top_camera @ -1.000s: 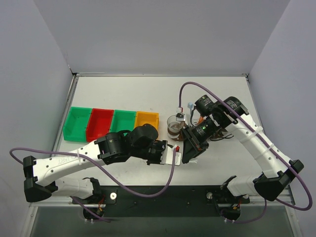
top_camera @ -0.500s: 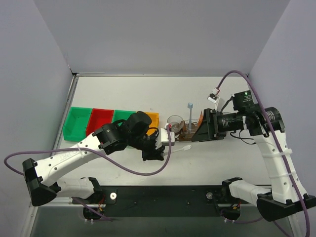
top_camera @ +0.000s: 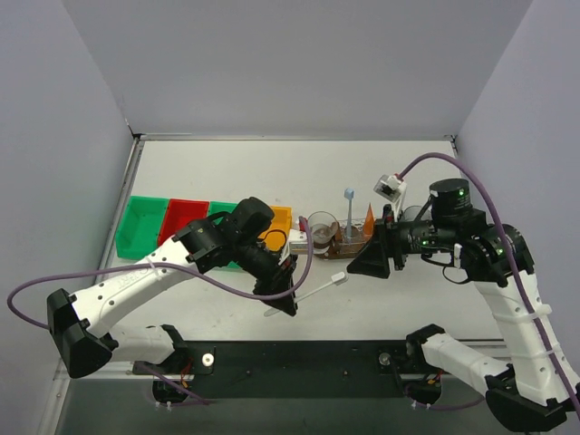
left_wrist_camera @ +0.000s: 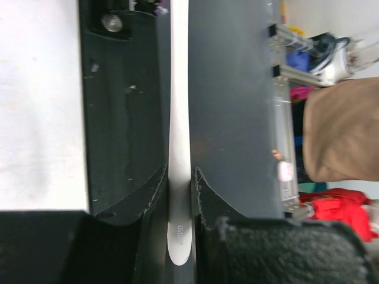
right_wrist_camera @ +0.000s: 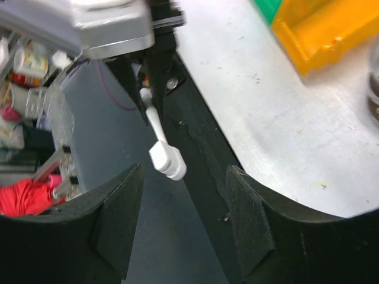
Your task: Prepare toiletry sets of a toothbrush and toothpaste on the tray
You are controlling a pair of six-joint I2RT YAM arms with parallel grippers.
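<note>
- The left jaws are closed on the handle of a white toothbrush (top_camera: 314, 289). In the left wrist view the handle (left_wrist_camera: 178, 142) runs straight down the narrow gap between the 2 dark fingers (left_wrist_camera: 124, 118).
- This toothbrush is held above the surface (top_camera: 272, 172), near its front edge, with the head pointing toward the right arm.
- The right jaws stand open with nothing between them. In the right wrist view the toothbrush head (right_wrist_camera: 167, 163) shows beyond the 2 spread fingers (right_wrist_camera: 115, 228), not touching them.
- The tray (top_camera: 337, 250) lies between the 2 arms and is partly hidden by the right jaws.
- On the tray a second toothbrush (top_camera: 349, 210) with a pale blue head stands upright, with an orange tube (top_camera: 369, 220) just beside it.
- A clear cup (top_camera: 317, 227) stands at the tray's left end.
- Left of the cup sit 4 bins in a row: green (top_camera: 143, 227), red (top_camera: 181, 217), green (top_camera: 217, 210) and yellow-orange (top_camera: 279, 216).
</note>
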